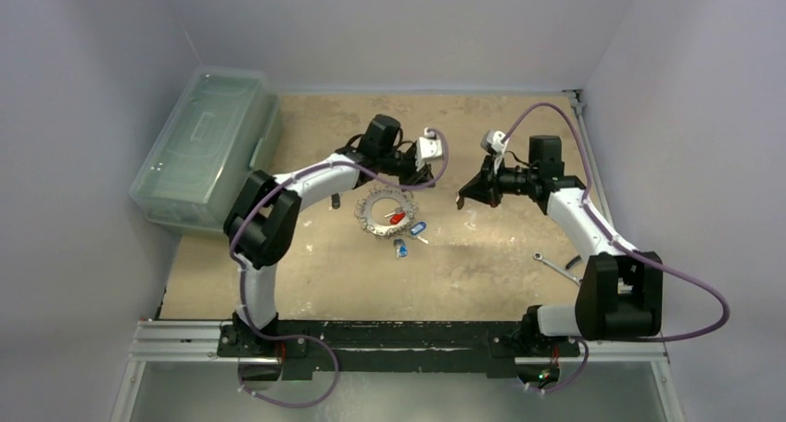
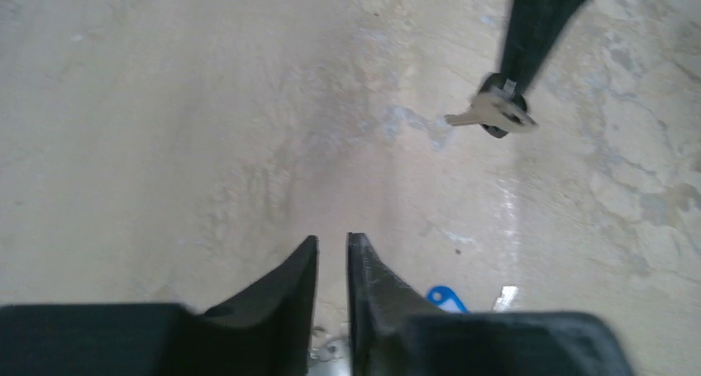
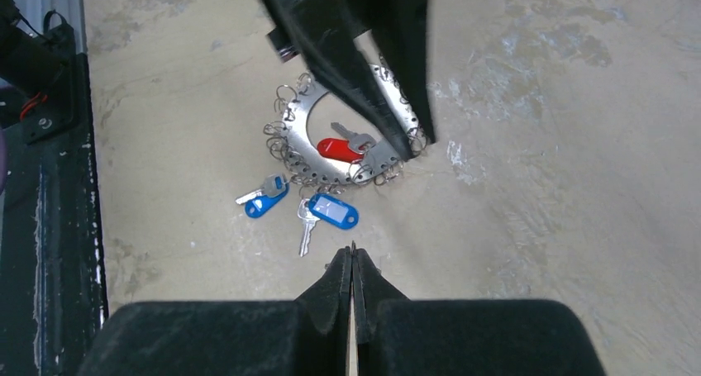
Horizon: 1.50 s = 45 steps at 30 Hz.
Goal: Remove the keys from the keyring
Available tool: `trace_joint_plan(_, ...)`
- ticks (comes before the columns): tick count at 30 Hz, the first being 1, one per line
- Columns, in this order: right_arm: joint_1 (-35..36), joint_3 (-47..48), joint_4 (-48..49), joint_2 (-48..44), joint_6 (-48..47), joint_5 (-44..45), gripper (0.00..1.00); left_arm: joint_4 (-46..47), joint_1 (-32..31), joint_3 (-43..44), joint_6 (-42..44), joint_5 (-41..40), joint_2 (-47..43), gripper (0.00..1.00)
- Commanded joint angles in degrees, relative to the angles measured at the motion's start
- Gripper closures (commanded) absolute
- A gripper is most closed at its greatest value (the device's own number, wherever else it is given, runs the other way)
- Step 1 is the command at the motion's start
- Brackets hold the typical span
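Note:
The keyring [image 1: 375, 225], a flat silvery ring fringed with small loops, lies on the table; it also shows in the right wrist view [image 3: 299, 120]. A red-headed key [image 3: 335, 149] lies inside it. Two blue-tagged keys [image 3: 266, 201] [image 3: 333, 211] lie loose beside it. My left gripper [image 1: 412, 176] hovers over the ring's far side, jaws a narrow gap apart and empty [image 2: 332, 240]. My right gripper [image 1: 461, 201] is off to the ring's right, shut [image 3: 353, 248] on a silvery key [image 2: 492, 113], held above the table.
A clear plastic lidded box [image 1: 204, 148] stands at the table's left edge. A silver spanner [image 1: 556, 266] lies near the right arm's base. Grey walls enclose the table on three sides.

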Motion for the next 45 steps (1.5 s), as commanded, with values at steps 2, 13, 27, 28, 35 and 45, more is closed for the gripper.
trace_joint_plan(2, 0.2, 0.9, 2.7, -1.0, 3.5, -2.8, 1.0, -12.3, 4.7, 11.6, -5.3, -1.8, 0.4, 0.6)
trace_joint_plan(13, 19.4, 8.3, 14.1, 6.4, 12.6, 5.7, 1.0, -34.7, 23.2, 2.8, -4.4, -12.1, -21.9, 0.04)
trace_joint_plan(27, 36.8, 30.1, 30.6, 36.5, 28.2, 14.0, 1.0, -40.2, 37.6, -5.7, -11.4, -9.5, -35.4, 0.01)
trace_joint_plan(28, 37.0, 30.6, 31.0, 38.0, 29.7, 14.0, 1.0, -39.7, 37.6, -5.8, -11.9, -9.5, -35.7, 0.01)
trace_joint_plan(35, 36.5, 29.4, 31.0, 45.1, 32.6, 16.1, 1.0, -38.0, 37.6, -4.7, -14.5, -6.7, -35.5, 0.01)
trace_joint_plan(45, 29.7, 28.7, 5.8, 44.1, 19.0, 27.2, 1.0, -35.9, 37.6, -5.2, -14.5, -5.5, -34.9, 0.01)
